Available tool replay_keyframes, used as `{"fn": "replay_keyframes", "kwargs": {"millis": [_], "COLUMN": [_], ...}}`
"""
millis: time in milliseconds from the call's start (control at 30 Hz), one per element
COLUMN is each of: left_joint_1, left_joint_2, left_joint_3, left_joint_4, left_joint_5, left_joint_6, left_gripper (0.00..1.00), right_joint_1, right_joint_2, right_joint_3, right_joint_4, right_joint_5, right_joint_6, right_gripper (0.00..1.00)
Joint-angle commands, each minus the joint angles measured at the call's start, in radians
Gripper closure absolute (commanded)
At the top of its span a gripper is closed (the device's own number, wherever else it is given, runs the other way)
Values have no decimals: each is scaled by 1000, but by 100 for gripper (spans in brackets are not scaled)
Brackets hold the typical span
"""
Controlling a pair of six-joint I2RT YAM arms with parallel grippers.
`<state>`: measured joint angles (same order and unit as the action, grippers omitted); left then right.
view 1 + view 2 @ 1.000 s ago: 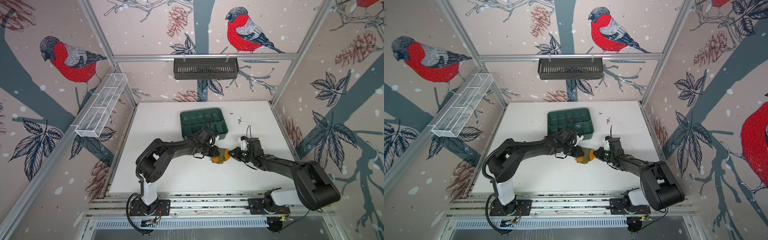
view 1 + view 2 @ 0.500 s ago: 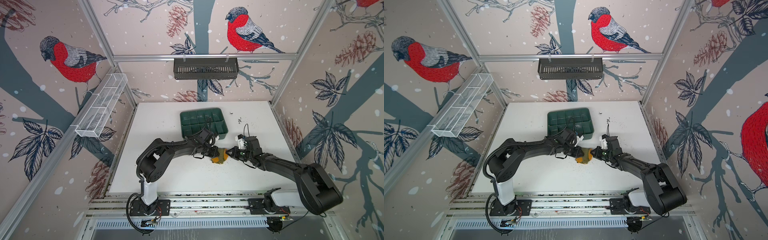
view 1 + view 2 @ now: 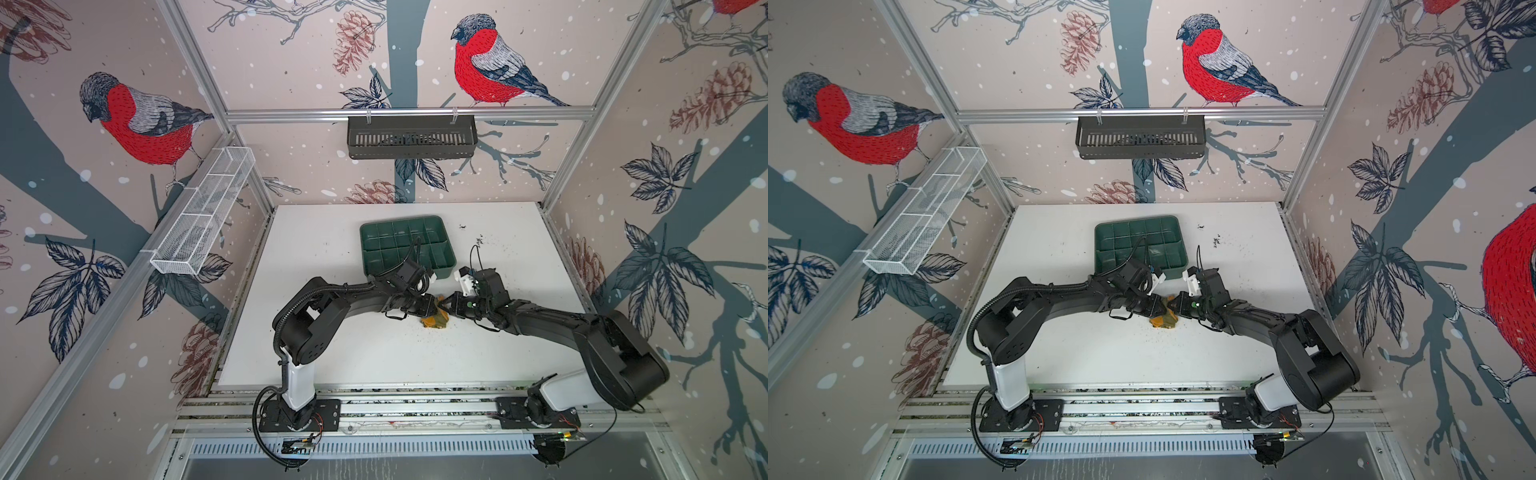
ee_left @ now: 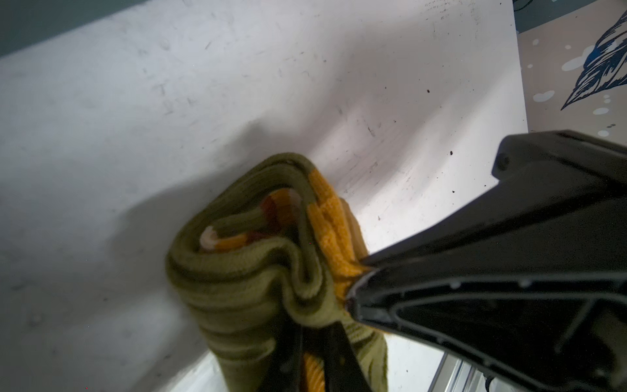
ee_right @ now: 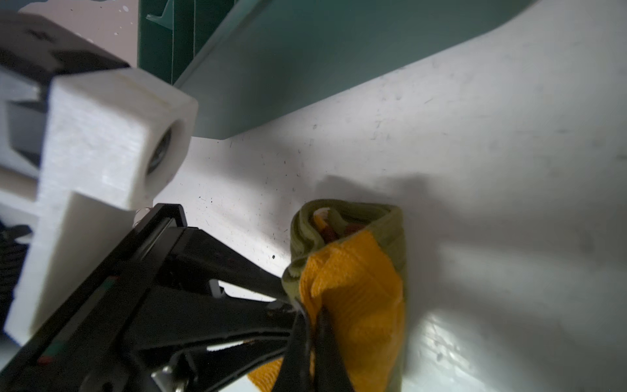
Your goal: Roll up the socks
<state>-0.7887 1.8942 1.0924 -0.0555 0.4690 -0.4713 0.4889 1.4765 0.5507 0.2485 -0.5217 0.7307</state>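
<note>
Clearance around the socks [image 3: 435, 321]: the left gripper [image 3: 432, 307] and the right gripper [image 3: 445, 306] meet tip to tip over the bundle, each pinched on its fabric, and block its far side. The green tray [image 3: 386, 243] stands just behind them. The white table [image 3: 395, 357] lies open in front of the bundle and towards both side walls, spanned only by the left arm [image 3: 357, 297] and the right arm [image 3: 540, 320]

In both top views the socks [image 3: 435, 321] are too small for stripes to show, partly hidden under the left tool [image 3: 433, 306] and right tool [image 3: 445, 304]. Each wrist view's edge crops the socks; the right wrist view crops the tray [image 5: 271, 68] and blurs a white mount [image 5: 101, 135].
</note>
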Motion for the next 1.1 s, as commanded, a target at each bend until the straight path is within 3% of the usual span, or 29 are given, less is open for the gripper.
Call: {"fn": "replay_keyframes", "kwargs": {"millis": [0,300,1067], "left_joint_1": [-4,12,54], "left_joint_2": [-4,-33,-45], "left_joint_3": [-9,-46,-183], "left_joint_4": [36,47,152], "left_joint_5": [14,2,-14], "left_joint_6": [0,-10,-98], "left_gripper": [84,84,83], "right_joint_1": [16,32,67], "right_joint_2": [26,47,53], "right_joint_3": [18,13,9], "right_joint_4": [22,-2,-107], "right_joint_5": [-25,-17,11], "right_joint_6": [6,-4,-80], "right_gripper": [93,83,86]}}
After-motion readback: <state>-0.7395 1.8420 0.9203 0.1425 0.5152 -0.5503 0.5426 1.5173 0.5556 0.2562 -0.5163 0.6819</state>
